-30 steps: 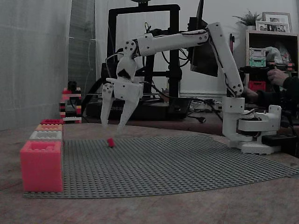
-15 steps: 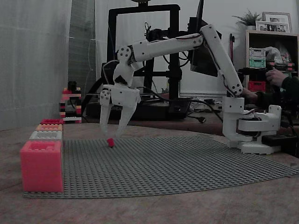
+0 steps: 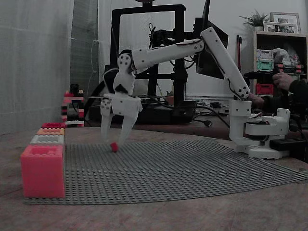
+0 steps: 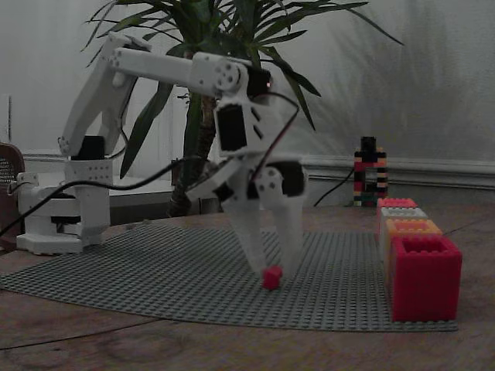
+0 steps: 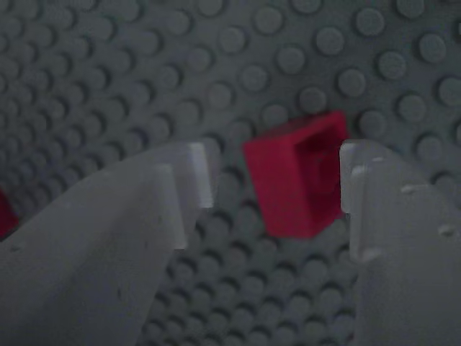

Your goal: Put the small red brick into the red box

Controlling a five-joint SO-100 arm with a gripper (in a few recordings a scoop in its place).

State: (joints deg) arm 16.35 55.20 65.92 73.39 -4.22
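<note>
The small red brick (image 3: 114, 147) (image 4: 271, 277) lies on the grey studded baseplate (image 3: 192, 168), tipped so that its hollow side shows in the wrist view (image 5: 295, 176). My white gripper (image 3: 112, 140) (image 4: 274, 267) (image 5: 277, 180) is open and reaches down over it, one finger on each side. The brick sits close against the right finger (image 5: 374, 202), and a gap separates it from the left finger (image 5: 180, 187). The red box (image 3: 53, 125) (image 4: 396, 202) is the far one in a row of boxes at the plate's edge.
In that row stand a pink-salmon box (image 3: 42, 171) (image 4: 421, 278), a grey box (image 3: 47, 139) and an orange box (image 3: 50, 131). A red, black and white tower (image 3: 72, 108) stands behind them. The arm's base (image 3: 260, 134) is at the plate's far side.
The arm has lowered and shifted left. The open fingers, which hung above the brick a second ago, now reach the plate on both sides of it. The brick has not moved.
</note>
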